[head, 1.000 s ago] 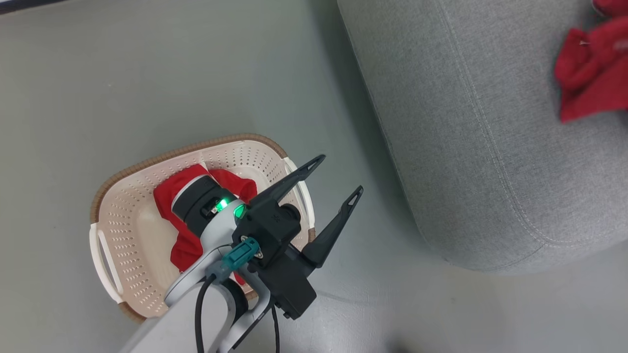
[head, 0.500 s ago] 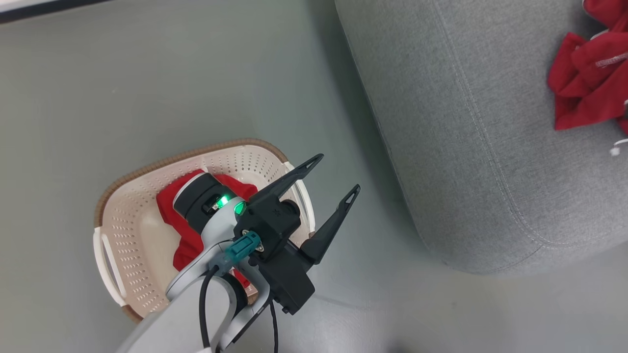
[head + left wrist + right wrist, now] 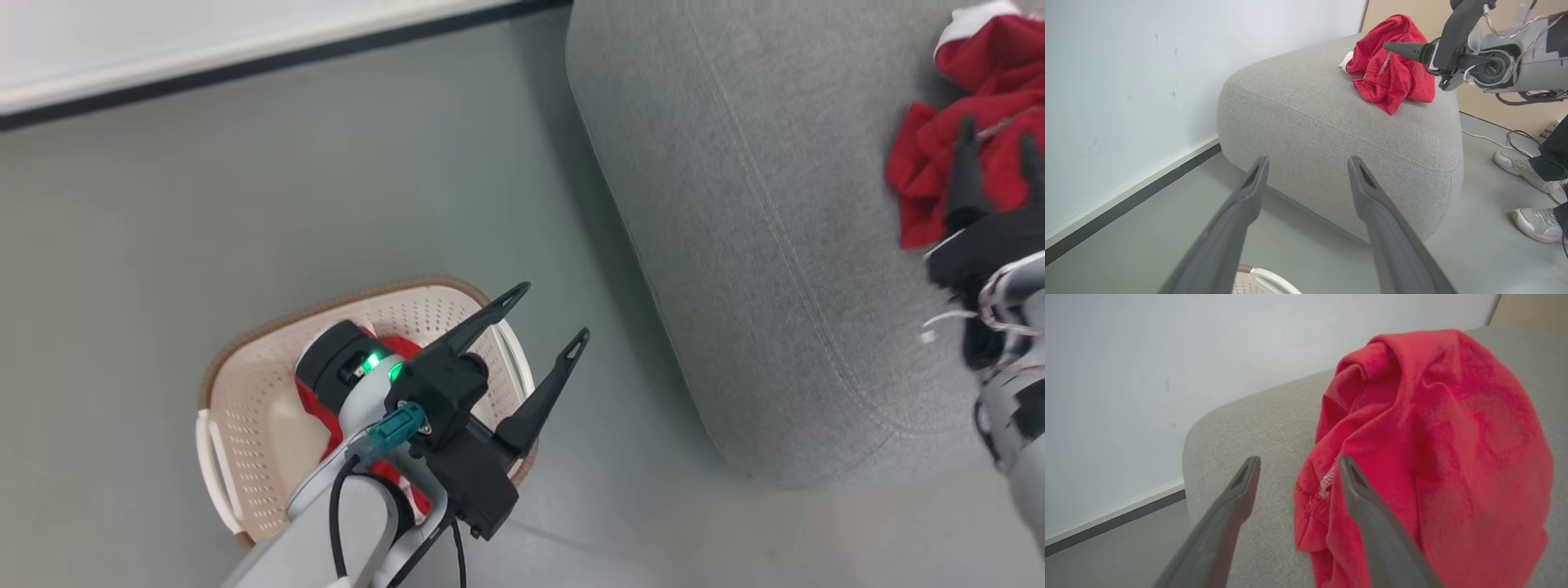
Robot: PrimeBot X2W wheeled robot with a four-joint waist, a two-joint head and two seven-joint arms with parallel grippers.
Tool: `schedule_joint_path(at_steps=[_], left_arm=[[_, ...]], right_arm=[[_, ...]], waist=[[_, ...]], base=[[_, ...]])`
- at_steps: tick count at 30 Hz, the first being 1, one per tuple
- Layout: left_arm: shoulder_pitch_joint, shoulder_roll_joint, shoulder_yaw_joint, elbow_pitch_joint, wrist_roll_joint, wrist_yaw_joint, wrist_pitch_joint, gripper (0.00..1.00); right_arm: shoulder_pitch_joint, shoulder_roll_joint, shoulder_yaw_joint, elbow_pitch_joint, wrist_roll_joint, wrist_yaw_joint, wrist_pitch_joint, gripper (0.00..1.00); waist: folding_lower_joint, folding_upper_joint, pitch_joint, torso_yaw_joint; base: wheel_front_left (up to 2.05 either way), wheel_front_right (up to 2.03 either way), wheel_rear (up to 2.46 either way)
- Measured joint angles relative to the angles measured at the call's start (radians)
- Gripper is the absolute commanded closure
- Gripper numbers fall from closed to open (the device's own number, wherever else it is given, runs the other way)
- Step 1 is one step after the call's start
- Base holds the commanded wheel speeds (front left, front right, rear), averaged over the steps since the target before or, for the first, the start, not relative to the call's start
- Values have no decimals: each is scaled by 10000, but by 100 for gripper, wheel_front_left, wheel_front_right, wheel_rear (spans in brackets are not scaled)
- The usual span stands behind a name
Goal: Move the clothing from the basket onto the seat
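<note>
Lower centre, the left gripper (image 3: 552, 311) held fingers wide over the basket (image 3: 245, 425). The right gripper (image 3: 998, 131) (upper right) gaped empty by clothing (image 3: 918, 163) on the seat (image 3: 735, 204).

The seat (image 3: 735, 245) is bare and free over its left and middle, while the red clothing (image 3: 918, 163) takes its upper right corner. At the lower left, the left arm (image 3: 363, 402) hangs across the basket (image 3: 243, 408), so only the basket's left part is open from above.
</note>
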Motion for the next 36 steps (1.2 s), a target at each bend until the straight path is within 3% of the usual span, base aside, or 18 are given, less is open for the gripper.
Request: schedule_joint_path(at_steps=[8, 21, 36], left_arm=[[606, -163, 316, 414, -374, 347, -491, 0], [1382, -290, 859, 616, -614, 930, -974, 0], [2511, 79, 1996, 1041, -1281, 1546, -1540, 0]], right_arm=[[824, 408, 533, -980, -612, 173, 0, 0], [2471, 704, 842, -2838, -1160, 173, 0, 0], [4262, 863, 1062, -4702, -1622, -186, 0, 0]], waist=[[-1, 0, -800, 299], [-1, -1, -1752, 1164], [0, -1, -2752, 2096]], base=[[0, 0, 0], [0, 0, 0], [0, 0, 0]])
